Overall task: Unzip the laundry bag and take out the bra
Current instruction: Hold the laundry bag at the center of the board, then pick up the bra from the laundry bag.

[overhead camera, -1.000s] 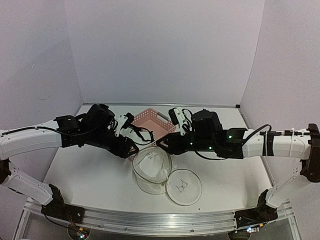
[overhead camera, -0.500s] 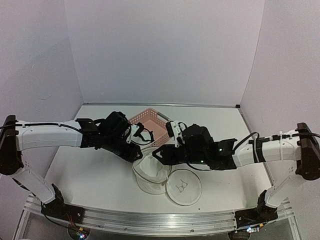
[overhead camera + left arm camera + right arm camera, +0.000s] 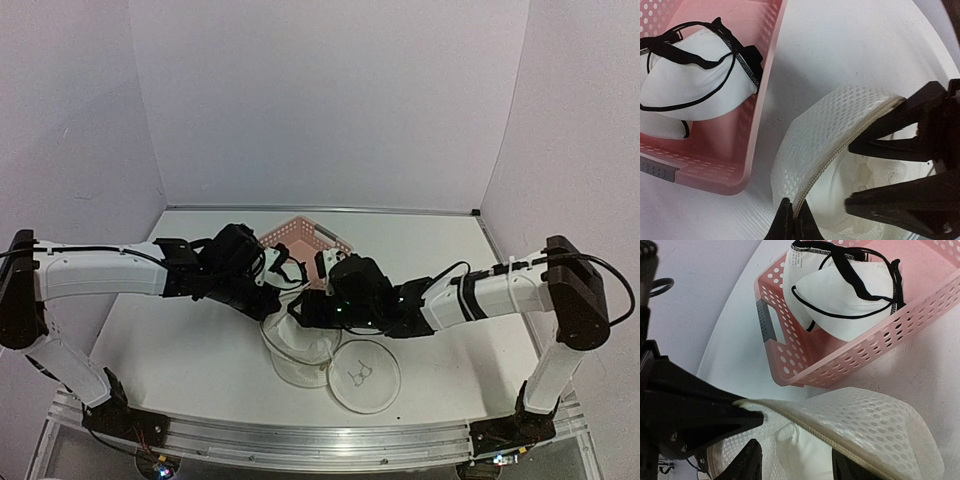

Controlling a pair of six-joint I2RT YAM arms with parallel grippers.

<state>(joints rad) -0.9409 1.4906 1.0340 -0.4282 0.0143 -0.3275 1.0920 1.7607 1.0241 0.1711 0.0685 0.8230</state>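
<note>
Domed white mesh laundry bag (image 3: 830, 130), zip rim pinched by left pincer (image 3: 792, 222); right pincer (image 3: 795, 447) spread at opening. White black-edged bra (image 3: 840, 295) in pink perforated basket (image 3: 790, 360); tag (image 3: 801, 262) unreadable.

laundry bag (image 3: 825, 130): white mesh, unzipped, wall bent inward, just beside the pink basket (image 3: 740, 167).
bra (image 3: 690, 85): white, dark-edged, crumpled inside that basket.

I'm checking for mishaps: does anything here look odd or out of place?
The laundry bag is buckled, its zip rim pinched by the left end effector. A bra already lies in the pink basket.
</note>
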